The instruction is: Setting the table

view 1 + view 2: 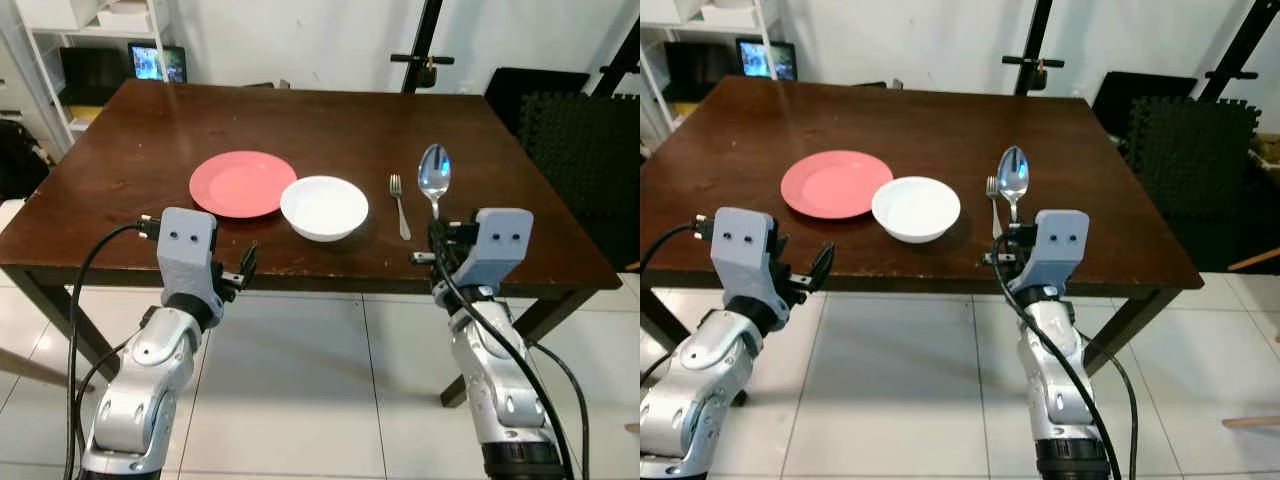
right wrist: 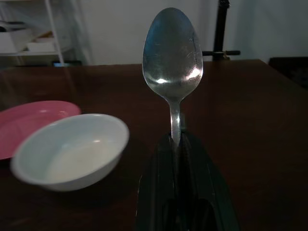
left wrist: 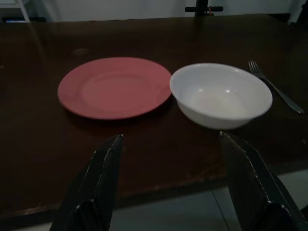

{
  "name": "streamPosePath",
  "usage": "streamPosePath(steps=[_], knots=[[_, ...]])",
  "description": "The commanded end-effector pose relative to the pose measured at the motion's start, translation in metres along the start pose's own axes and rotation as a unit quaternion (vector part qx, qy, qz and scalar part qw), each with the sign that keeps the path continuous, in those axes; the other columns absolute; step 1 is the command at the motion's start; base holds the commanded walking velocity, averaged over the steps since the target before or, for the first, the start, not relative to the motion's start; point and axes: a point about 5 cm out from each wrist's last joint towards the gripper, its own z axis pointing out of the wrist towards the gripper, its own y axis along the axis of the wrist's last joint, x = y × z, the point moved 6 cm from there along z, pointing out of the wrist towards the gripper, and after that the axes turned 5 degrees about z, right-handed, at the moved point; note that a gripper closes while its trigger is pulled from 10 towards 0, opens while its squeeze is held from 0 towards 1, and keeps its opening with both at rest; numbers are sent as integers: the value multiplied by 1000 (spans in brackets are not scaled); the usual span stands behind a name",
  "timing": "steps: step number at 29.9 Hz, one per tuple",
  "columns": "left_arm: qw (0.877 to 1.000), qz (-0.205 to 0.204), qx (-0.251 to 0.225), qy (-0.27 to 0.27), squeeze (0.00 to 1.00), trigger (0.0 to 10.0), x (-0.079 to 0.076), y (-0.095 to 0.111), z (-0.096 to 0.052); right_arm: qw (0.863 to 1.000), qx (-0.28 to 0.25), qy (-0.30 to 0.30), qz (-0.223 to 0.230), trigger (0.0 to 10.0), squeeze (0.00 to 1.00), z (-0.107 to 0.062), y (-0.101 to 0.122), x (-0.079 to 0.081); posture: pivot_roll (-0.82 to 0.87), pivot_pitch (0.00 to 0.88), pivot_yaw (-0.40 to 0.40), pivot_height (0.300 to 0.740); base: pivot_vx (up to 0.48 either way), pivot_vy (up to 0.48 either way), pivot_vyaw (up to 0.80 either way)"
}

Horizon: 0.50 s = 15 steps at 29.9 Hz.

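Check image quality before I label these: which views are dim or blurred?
Both eye views: bright and sharp, light sheen on the table. Left wrist view: dim, with soft fingers. Right wrist view: dim, spoon crisp with glints, bowl soft.

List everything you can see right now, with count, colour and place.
table: 1, dark brown wood, in front of the robot
plate: 1, pink, on the table, left of the bowl
bowl: 1, white, on the table, edge against the plate
fork: 1, silver, flat on the table, right of the bowl
spoon: 1, silver, held with its bowl end forward
shelf: 1, white, beyond the table's far left corner
left tool: open, at the near table edge
right tool: shut on the spoon handle
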Motion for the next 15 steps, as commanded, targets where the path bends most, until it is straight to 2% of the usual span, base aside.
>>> streamPosePath(steps=[1, 11, 15], knots=[[1000, 0, 5, -2, 0, 10000, -1, -3, 0, 1000, -1, -11, 1, 10000, 0, 0, 0, -7, 74, 147, 33, 740, 480, 0, 0], [1000, 9, 0, -6, 0, 10000, -2, -2, 0, 1000, 2, -14, 0, 10000, 0, -2, -4, -8, 75, 150, 36, 740, 480, 0, 0], [1000, 11, 0, -9, 0, 10000, -3, -1, 0, 1000, 4, -16, 0, 10000, 0, -2, -5, -9, 75, 149, 37, 740, 337, 0, 0]])
